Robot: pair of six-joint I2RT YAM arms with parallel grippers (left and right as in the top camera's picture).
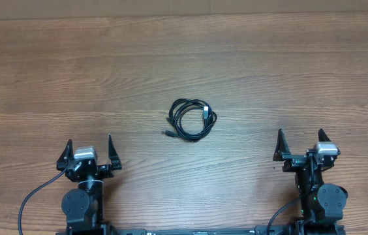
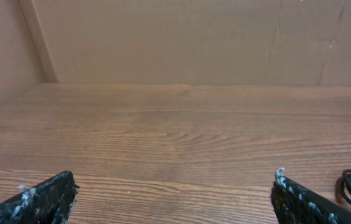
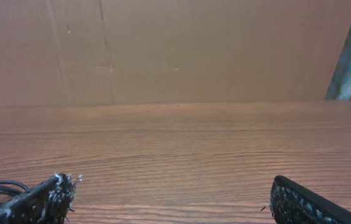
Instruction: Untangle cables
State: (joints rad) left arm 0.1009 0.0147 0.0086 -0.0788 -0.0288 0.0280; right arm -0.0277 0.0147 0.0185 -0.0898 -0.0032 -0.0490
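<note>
Lying coiled at middle of tabletop [image 1: 249, 72]: cables [image 1: 190, 119], one bundle, strand count indistinct; both wrist views crop it at frame edge. Left gripper [image 1: 89, 143], right gripper [image 1: 300, 136]: two, jaws spread wide, empty, well apart from bundle.

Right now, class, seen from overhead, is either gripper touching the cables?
No, the cables lie by themselves on the table, with the left gripper and right gripper both open and apart from them.

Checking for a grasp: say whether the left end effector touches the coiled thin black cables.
Apart. Overhead view shows wooden table between the left end effector and the coiled black cables.
</note>
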